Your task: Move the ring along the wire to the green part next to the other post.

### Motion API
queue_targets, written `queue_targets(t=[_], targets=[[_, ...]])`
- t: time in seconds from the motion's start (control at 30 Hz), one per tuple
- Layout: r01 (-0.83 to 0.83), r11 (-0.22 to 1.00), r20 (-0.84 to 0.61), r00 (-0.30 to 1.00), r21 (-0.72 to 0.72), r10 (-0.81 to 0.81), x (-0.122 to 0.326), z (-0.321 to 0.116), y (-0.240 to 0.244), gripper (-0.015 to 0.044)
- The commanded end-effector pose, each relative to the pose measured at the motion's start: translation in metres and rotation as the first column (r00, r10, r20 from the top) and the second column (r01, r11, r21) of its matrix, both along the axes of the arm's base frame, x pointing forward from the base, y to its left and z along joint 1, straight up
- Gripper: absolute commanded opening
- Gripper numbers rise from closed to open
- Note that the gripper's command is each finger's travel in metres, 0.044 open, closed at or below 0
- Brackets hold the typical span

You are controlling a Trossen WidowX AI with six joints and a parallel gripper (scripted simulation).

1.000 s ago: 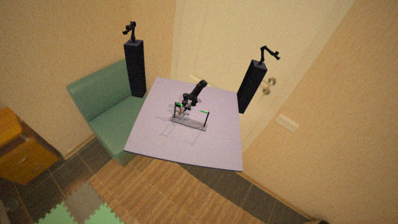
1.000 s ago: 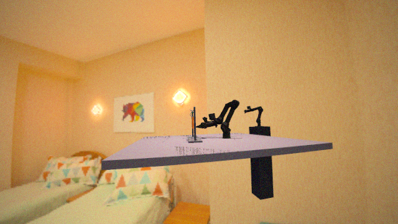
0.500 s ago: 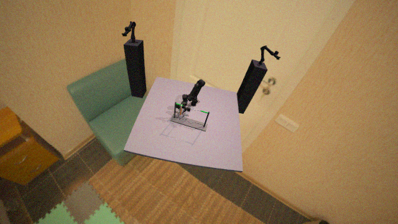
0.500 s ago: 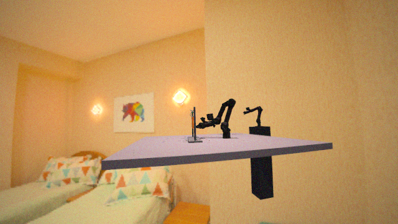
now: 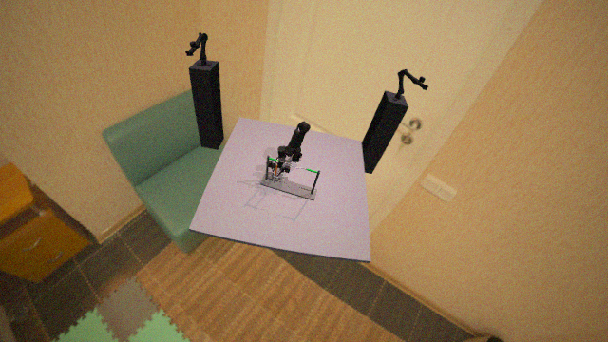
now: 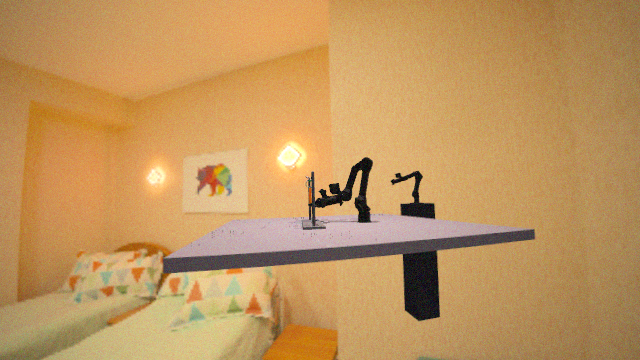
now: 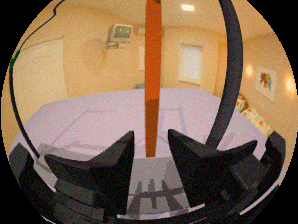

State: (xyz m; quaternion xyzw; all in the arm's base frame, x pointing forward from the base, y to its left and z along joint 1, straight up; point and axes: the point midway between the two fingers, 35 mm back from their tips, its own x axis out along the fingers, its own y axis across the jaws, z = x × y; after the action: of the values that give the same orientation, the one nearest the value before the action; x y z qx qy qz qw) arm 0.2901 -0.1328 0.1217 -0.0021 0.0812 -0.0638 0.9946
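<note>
Wrist view: the handle (image 5: 276, 168) (image 6: 310, 195) (image 7: 153, 75) is slim, straight and orange, darker toward its lower end. It hangs upright beside one post (image 5: 267, 168) (image 6: 313, 200) (image 7: 233, 65). My gripper (image 5: 276, 172) (image 6: 316, 203) (image 7: 150, 133) stands partly open, its fingertips apart on either side of the handle.

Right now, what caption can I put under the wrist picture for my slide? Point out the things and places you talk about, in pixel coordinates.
The open hand (image 7: 150, 133) nears the orange handle (image 7: 153, 75), with one post (image 7: 234, 55) close on the right of the picture.
</note>
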Motion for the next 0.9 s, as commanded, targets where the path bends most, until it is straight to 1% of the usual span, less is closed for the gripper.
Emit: queue_targets(t=[0.0, 0.33, 0.87], targets=[[0.004, 1.0, 0.004, 1.0, 0.004, -0.004, 0.007, -0.001, -0.001, 0.016], [0.004, 1.0, 0.006, 1.0, 0.004, -0.004, 0.022, -0.006, 0.0, 0.016], [0.004, 1.0, 0.006, 1.0, 0.004, -0.004, 0.022, -0.006, 0.0, 0.016]])
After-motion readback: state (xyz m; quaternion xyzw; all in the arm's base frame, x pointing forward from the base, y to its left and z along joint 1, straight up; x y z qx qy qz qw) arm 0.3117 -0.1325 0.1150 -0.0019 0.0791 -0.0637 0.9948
